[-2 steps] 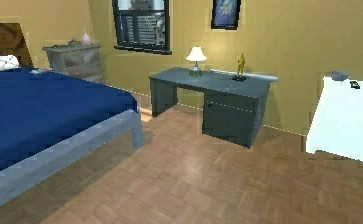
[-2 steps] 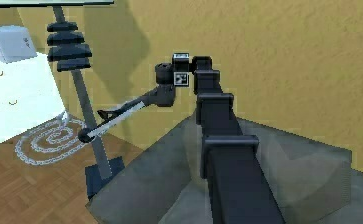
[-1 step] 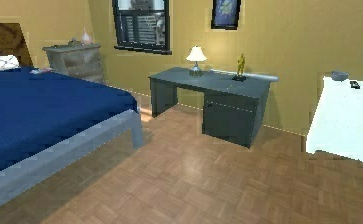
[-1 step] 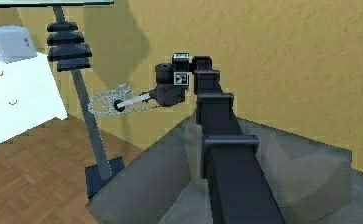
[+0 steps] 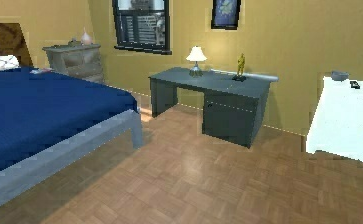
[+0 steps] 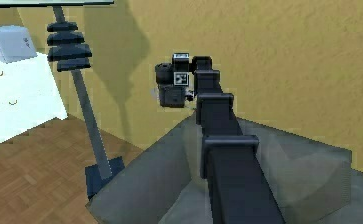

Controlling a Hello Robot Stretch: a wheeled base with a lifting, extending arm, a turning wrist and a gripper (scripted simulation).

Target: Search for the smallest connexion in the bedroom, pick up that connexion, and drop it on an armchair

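The gripper (image 6: 169, 86) hangs above the armchair (image 6: 299, 170), near the wall (image 6: 279, 60) behind it. I can't tell how its fingers stand, nor whether it holds the connexion, which I can't pick out. Dropped that far back, I'd guess, it could slip behind the armchair or roll off the sloping grey seat onto the wood floor (image 6: 39, 160) by the lamp (image 6: 84, 100) just beside.
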